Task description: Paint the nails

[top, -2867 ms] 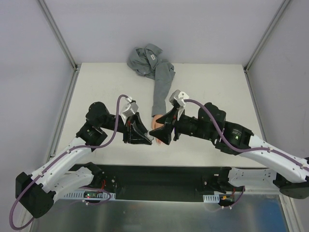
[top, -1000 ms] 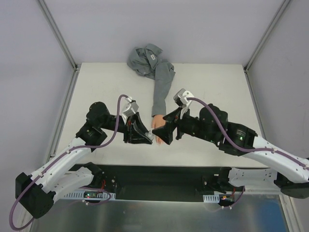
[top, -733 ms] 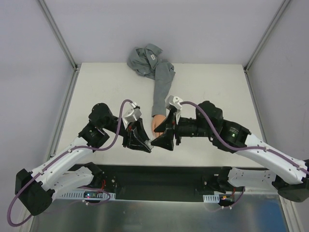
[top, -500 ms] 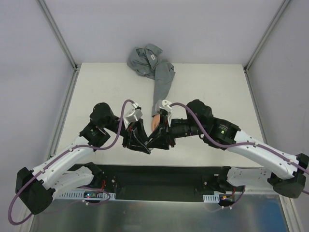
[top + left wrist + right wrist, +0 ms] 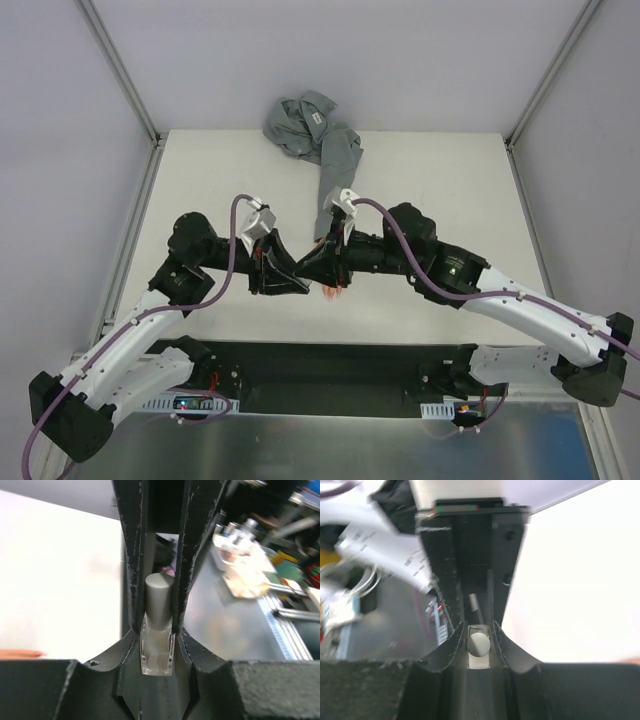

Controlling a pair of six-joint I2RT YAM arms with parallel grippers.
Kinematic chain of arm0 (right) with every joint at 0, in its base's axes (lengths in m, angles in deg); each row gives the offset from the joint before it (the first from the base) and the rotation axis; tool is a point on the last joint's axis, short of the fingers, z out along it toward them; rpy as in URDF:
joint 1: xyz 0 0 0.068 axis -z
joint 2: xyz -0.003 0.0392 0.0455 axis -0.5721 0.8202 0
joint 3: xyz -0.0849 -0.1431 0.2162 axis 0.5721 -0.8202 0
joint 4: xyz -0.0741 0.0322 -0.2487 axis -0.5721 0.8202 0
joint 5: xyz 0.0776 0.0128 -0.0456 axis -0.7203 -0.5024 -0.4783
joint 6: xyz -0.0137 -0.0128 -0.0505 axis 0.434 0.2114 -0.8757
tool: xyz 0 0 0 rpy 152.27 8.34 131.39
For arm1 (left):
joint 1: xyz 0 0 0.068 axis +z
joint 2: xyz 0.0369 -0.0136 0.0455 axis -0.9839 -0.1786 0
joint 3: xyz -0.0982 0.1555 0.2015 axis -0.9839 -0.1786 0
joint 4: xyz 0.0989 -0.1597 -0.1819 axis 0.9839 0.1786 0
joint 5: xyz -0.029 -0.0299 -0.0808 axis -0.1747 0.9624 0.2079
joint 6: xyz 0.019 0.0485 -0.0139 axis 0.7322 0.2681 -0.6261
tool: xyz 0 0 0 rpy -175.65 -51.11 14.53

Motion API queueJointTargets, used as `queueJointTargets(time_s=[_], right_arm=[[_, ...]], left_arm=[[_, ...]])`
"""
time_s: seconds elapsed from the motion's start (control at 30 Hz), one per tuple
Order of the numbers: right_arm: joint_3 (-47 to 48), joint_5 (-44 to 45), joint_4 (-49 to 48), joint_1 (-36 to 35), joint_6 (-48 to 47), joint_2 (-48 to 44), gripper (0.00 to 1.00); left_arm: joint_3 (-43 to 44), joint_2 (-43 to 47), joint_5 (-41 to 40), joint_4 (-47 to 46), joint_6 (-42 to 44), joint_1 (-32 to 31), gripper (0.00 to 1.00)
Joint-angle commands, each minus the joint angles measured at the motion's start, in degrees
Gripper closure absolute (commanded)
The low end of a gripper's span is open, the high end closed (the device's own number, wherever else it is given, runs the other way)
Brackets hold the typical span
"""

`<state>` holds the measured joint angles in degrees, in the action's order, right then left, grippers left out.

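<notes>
Left wrist view: my left gripper [image 5: 159,555] clamps the clear bottle [image 5: 157,647] steady so my right gripper [image 5: 476,575], pinched on its grey cap [image 5: 479,643], can take the whole bottle over, apparently, high above the table, a little left of the mannequin hand [image 5: 332,289], nails too small to see.

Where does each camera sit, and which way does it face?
Top external: above, behind the bases, looking down at the table; both arms show, left gripper and right gripper meeting by the mannequin hand.
Left wrist: looks along its own fingers at the bottle between them.
Right wrist: looks along its own fingers at the grey cap, end-on.
Shared: both wrist views show that cap.
</notes>
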<state>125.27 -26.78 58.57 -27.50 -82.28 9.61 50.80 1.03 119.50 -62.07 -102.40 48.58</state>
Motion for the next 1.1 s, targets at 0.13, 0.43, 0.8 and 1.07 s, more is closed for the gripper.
queueJointTargets(time_s=[0.13, 0.43, 0.8, 1.07], right_arm=[[11.22, 67.72, 18.58, -18.72, 19.87, 6.50, 1.00], [9.47, 55.10, 7.50, -18.47, 10.38, 3.70, 1.00], [3.23, 56.47, 9.42, -12.59, 10.37, -3.07, 1.00], [-14.83, 82.31, 7.70, -4.42, 13.43, -6.24, 1.00]], left_arm=[[0.73, 3.82, -29.30, 8.89, 7.04, 5.38, 1.00], [1.61, 2.24, -21.76, 9.24, 6.87, 5.47, 0.75], [1.43, 4.60, -23.59, 10.82, 7.57, 6.00, 0.01], [1.61, 5.49, -30.71, 14.87, 9.77, 6.00, 0.01]])
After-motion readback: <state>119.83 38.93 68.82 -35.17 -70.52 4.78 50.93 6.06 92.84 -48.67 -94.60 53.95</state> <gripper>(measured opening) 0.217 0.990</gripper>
